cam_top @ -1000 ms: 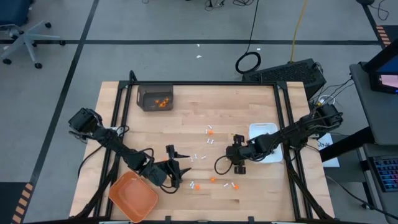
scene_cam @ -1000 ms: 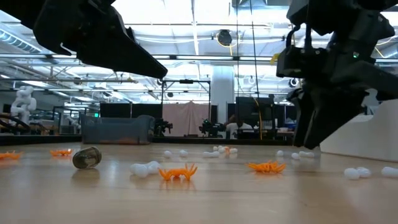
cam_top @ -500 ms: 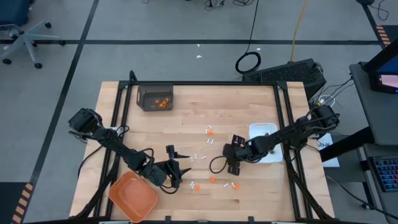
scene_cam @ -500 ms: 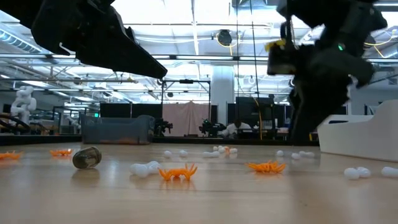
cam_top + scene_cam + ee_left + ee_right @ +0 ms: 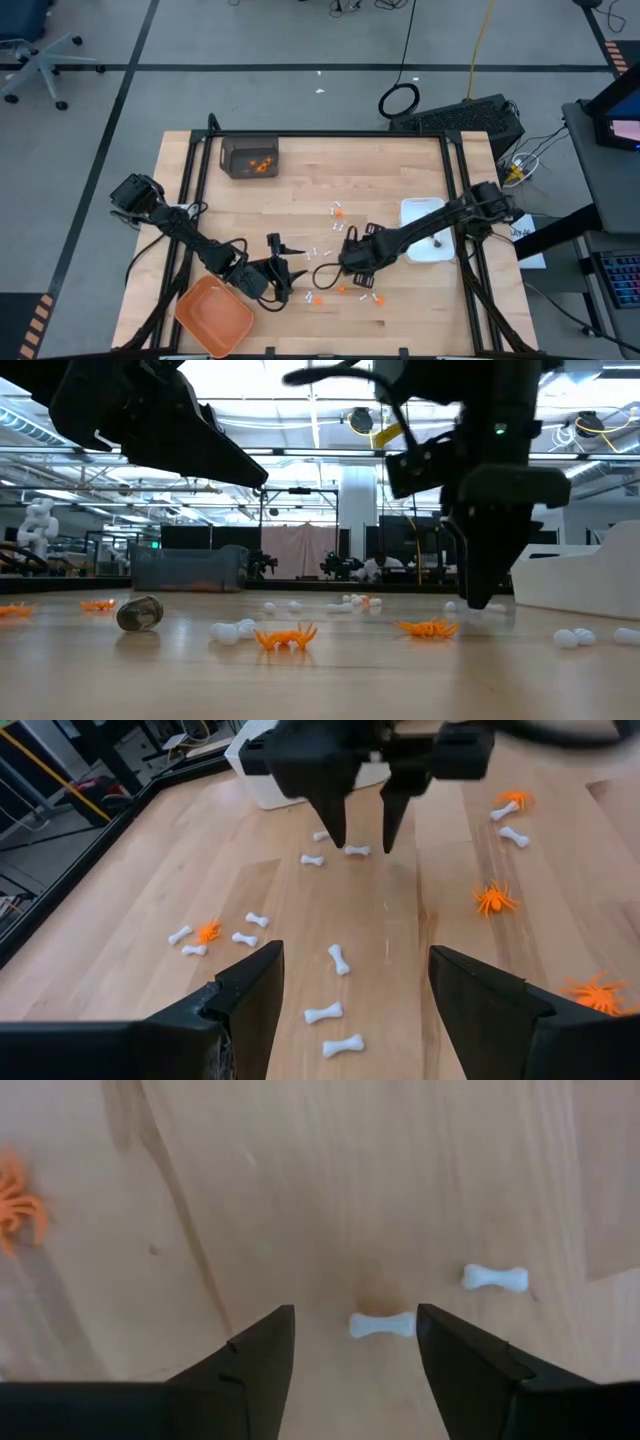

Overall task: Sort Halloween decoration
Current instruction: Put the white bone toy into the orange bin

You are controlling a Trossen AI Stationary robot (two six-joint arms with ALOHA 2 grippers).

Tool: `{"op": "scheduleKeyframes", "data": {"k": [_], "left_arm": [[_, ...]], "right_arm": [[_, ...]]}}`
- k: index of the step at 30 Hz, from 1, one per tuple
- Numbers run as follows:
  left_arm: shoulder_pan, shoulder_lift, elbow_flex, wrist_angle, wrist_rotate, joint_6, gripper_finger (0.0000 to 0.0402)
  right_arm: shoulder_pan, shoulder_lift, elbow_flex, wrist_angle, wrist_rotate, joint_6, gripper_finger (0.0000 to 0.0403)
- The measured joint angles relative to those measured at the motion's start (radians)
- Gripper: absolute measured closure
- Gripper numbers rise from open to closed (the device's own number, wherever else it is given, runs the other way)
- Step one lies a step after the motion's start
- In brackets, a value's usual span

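White bone-shaped sticks (image 5: 339, 959) and orange spider bits (image 5: 494, 900) lie scattered flat on the wooden table's middle. My right gripper (image 5: 355, 1315) points down, open, close above the table. One white stick (image 5: 382, 1325) lies between its fingers, untouched, and another white stick (image 5: 495, 1278) lies just beyond. The left wrist view shows this right gripper (image 5: 360, 838) from the front, fingers apart over a stick (image 5: 357, 850). My left gripper (image 5: 290, 283) waits open and empty near the front, left of centre, slanting down toward the pieces. One dark bit shows clearly in the white dish.
A white rectangular dish (image 5: 425, 232) stands right of my right gripper. An orange tray (image 5: 213, 315) sits at the front left corner. A dark bin (image 5: 250, 157) holding orange bits is at the far left. In the low view a small round piece (image 5: 140, 613) lies on the wood.
My right gripper has moved from beside the white dish toward the table's left, over the scattered pieces. It has tipped from a slant to pointing almost straight down. The left arm and the pieces have kept still.
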Motion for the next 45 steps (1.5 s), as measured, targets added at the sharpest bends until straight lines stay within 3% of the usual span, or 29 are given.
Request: {"op": "scheduleKeyframes", "data": {"k": [6,15,22,45], "left_arm": [[0.0,0.0,0.0,0.0,0.0,0.0,0.0155],[0.0,0.0,0.0,0.001,0.006,0.0,0.0155],[0.0,0.0,0.0,0.0,0.049,0.0,0.0155],[0.0,0.0,0.0,0.0,0.053,0.0,0.0155]], "right_arm": [[-0.009,0.073,0.085,-0.094,-0.002,-0.069,0.0206],[-0.018,0.028,0.087,-0.101,-0.026,-0.167,0.0206],[-0.055,0.031,0.087,-0.103,-0.027,-0.171,0.0206],[-0.059,0.031,0.014,-0.042,-0.027,-0.126,0.0206]]}}
